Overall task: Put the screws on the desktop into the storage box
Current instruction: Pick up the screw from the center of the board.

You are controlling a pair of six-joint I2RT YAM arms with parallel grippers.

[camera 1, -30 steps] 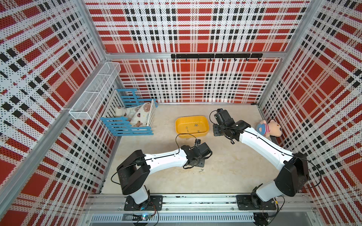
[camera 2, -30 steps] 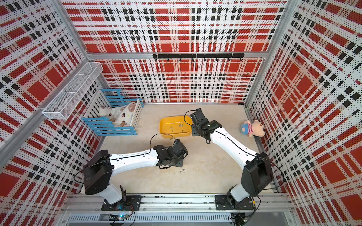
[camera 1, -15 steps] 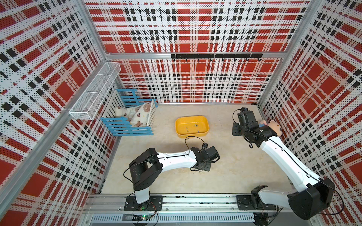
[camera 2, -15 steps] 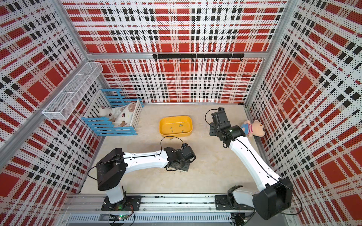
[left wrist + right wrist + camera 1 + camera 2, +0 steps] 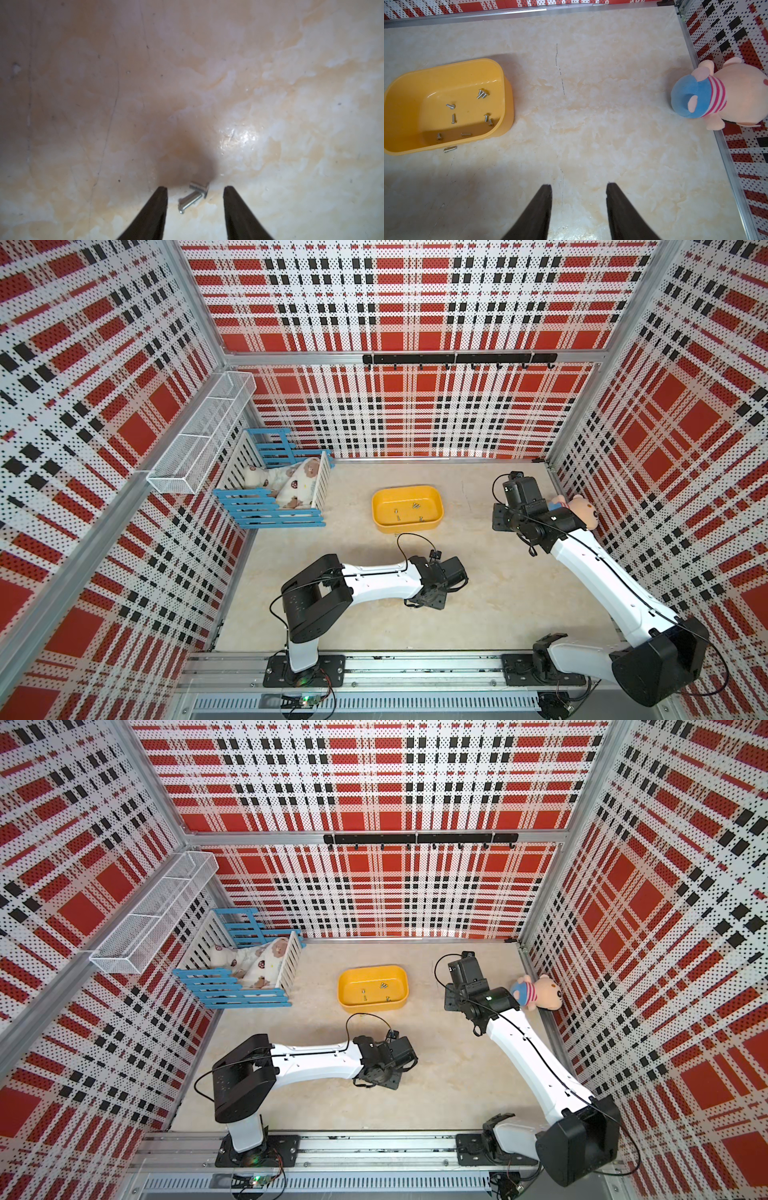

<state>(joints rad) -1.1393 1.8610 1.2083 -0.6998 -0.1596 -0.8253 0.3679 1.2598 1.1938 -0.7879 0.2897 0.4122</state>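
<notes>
Between the spread fingers of the left claw [image 5: 195, 187], two screws [image 5: 190, 201] lie on the bench [image 5: 270, 104]. They are tiny and bright silver, with round heads and threaded shanks, and they meet at one end in a loose V. Neither finger touches them, and nothing is pinched. About nine more of the same kind lie scattered on the floor of the storage box [image 5: 409, 97], which is shallow, yellow and round-cornered; three of them are bunched together. One stray screw [image 5: 450, 149] lies on the bench just beside the box's outer wall. The right claw [image 5: 578, 185], likewise spread and empty, hangs over bare bench between the storage box and a plush toy [image 5: 720, 93] that lies by the side wall.
</notes>
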